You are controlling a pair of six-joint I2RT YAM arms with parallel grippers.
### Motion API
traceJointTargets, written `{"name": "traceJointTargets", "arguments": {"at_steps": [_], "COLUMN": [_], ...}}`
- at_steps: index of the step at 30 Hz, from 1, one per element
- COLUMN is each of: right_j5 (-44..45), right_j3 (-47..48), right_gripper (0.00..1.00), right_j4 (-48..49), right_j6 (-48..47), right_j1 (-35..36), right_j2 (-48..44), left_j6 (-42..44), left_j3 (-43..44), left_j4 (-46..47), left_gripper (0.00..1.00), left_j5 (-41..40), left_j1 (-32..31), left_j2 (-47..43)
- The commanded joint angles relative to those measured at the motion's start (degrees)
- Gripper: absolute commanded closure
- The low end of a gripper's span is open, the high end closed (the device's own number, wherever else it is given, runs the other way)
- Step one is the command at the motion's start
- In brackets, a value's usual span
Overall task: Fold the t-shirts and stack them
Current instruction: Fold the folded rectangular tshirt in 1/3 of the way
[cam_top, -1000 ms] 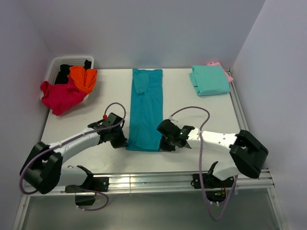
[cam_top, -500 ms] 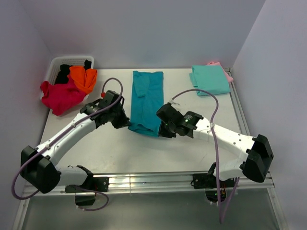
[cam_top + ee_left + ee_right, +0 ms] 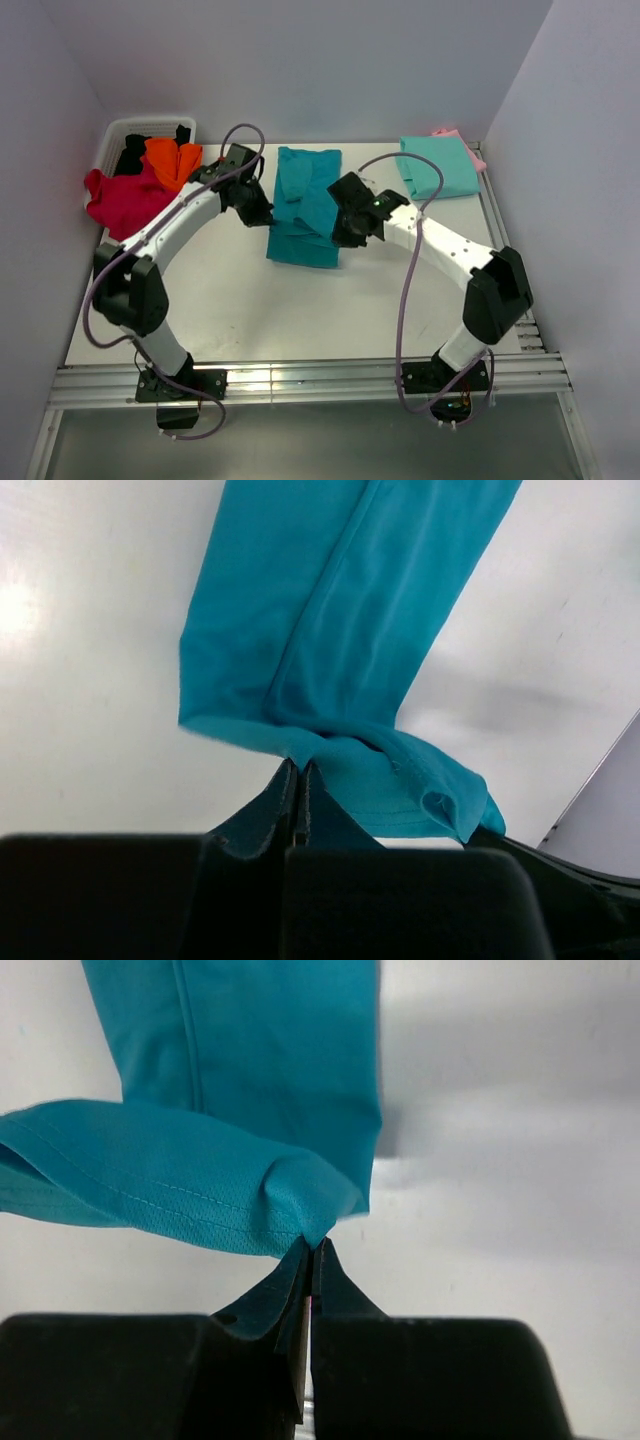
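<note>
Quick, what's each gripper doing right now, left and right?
Left gripper: closed, holding the teal t-shirt by its edge.
Right gripper: closed, holding the same teal t-shirt at its hem.

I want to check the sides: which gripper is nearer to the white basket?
Left. The left gripper, shut on one corner of the teal shirt, is to the right of the basket. The right gripper holds the shirt's other corner, farther right.

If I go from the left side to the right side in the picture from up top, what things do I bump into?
crimson shirt → orange shirt → left gripper → teal-blue shirt → right gripper → mint-green shirt
</note>
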Motion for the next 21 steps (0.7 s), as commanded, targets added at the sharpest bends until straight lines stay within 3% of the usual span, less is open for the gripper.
{"name": "traceJointTargets", "arguments": {"at_steps": [1,7,8,9,10,11,12,13,14,17,21], "right_j5": [0.6,-1.6,-1.9,-2.0,-2.3,-2.6,-3.1,-3.4,-3.4,-4.3,-5.5], "right_j3": [6.6,20.7,23.6,29.9,33.4,37.0,44.3,47.7,51.0,56.5,44.0], "right_gripper": [1.0,1.0,0.96,0.69,0.49,0.26,0.0,0.0,0.0,0.0,0.0], "right_j4": [-1.4,-3.2,-3.9,-4.9,-7.3,-8.5,-9.6,-12.0,-13.0,-14.1,-8.5], "right_j6": [-5.7,-10.5,-11.0,-11.8,-12.0,-12.1,-12.7,-13.1,-13.4,-14.2,-13.8], "right_j1": [-3.3,-8.6,-9.3,-10.1,-11.7,-12.5,-13.3,-14.0,-15.2,-16.8,-17.6], "right_j2": [5.0,19.7,22.3,24.8,29.6,31.9,34.1,37.6,38.8,39.0,29.4], "left_j6": [3.8,5.6,5.8,6.1,6.0,5.9,5.6,5.3,4.9,4.3,5.8], "left_j3": [8.5,24.0,26.7,29.3,35.4,38.7,42.0,47.0,48.8,47.2,35.7], "left_j4": [-1.0,-1.9,-2.7,-3.0,-3.8,-5.0,-6.5,-6.7,-6.4,-2.0,2.2], "left_gripper": [1.0,1.0,0.91,0.82,0.68,0.37,0.28,0.17,0.01,0.0,0.01], "left_j5": [0.8,3.2,3.3,3.6,4.6,5.0,5.3,6.6,7.6,8.7,7.1], "left_j1": [2.5,6.4,6.8,7.5,8.8,9.6,10.3,11.6,12.2,14.1,15.3], "left_j2": [5.8,22.1,24.6,30.0,32.9,35.6,40.0,41.5,42.6,40.3,29.7]}}
